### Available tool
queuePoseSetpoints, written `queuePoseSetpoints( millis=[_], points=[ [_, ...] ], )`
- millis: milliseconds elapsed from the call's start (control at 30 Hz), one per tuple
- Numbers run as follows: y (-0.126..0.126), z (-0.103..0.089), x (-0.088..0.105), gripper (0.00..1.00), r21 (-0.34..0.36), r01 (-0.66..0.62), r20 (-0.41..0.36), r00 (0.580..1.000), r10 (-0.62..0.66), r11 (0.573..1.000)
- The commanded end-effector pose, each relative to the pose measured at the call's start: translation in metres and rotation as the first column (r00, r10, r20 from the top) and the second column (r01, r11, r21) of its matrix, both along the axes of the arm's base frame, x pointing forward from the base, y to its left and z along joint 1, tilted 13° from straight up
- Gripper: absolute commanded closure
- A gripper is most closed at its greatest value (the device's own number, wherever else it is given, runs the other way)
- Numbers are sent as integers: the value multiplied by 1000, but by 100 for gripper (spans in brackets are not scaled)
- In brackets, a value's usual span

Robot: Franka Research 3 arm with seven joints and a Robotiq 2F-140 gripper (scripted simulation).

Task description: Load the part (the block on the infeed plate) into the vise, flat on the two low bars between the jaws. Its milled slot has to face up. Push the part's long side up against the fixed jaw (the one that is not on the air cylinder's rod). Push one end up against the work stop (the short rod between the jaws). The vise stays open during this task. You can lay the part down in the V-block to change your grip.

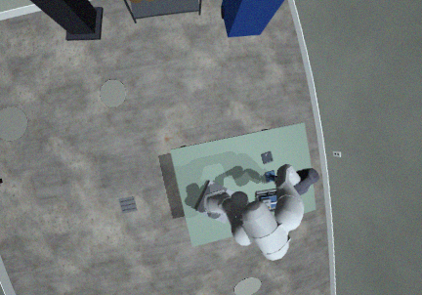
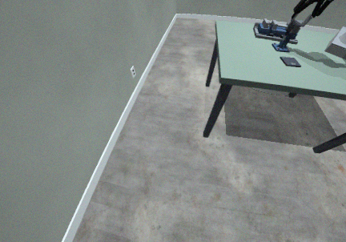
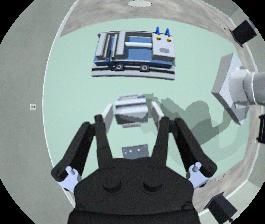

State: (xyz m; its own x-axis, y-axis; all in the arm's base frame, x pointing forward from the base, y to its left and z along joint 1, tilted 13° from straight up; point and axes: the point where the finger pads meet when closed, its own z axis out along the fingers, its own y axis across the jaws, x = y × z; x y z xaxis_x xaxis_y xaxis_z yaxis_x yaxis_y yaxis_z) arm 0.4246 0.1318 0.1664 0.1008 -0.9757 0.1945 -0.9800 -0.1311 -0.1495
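Ahead of the gripper (image 2: 301, 19) (image 3: 132, 113), beyond its fingertips, you have the vise (image 1: 266, 196) (image 2: 276, 31) (image 3: 160, 57) on the green tabletop (image 1: 288, 140) (image 2: 248, 58) (image 3: 75, 75). Its pale jaws stand apart at the left end in your wrist view, with a gap between them; the part is not in that gap. Blue and yellow fittings top the vise's other end. Back toward the gripper's body, partly covered by it in that view, the dark infeed plate (image 1: 267, 157) (image 2: 290, 62) (image 3: 135, 150) lies flat with small pale dots on its exposed face. Between the fingertips you have the grey V-block (image 3: 131, 125), raised on a blue stand (image 1: 270, 176) (image 2: 281, 46), and what appears to be the part (image 3: 132, 108) resting in it. The part looks plain light grey and blocky, with a bright upper band and a darker line running across from finger to finger. You can't tell its edges cleanly from the V-block's, or which way the milled slot faces. Your gripper is about half open, a pale pad on either side of the part, with narrow gaps showing; it has hold of nothing.
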Motion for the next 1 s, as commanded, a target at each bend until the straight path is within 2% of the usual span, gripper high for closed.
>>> queuePoseSetpoints(
  millis=[0, 467, 533, 967],
  points=[
    [3, 0, 1, 49, 25, -69, -9, 998, 69, 997],
    [0, 1, 2, 49, 166, -87, -26, 995, 92, 982],
    [0, 1, 2, 49, 166, -87, -26, 995, 92, 982],
    [-4, 1, 3, 49, 313, -101, -40, 992, 119, 945]
  ],
)
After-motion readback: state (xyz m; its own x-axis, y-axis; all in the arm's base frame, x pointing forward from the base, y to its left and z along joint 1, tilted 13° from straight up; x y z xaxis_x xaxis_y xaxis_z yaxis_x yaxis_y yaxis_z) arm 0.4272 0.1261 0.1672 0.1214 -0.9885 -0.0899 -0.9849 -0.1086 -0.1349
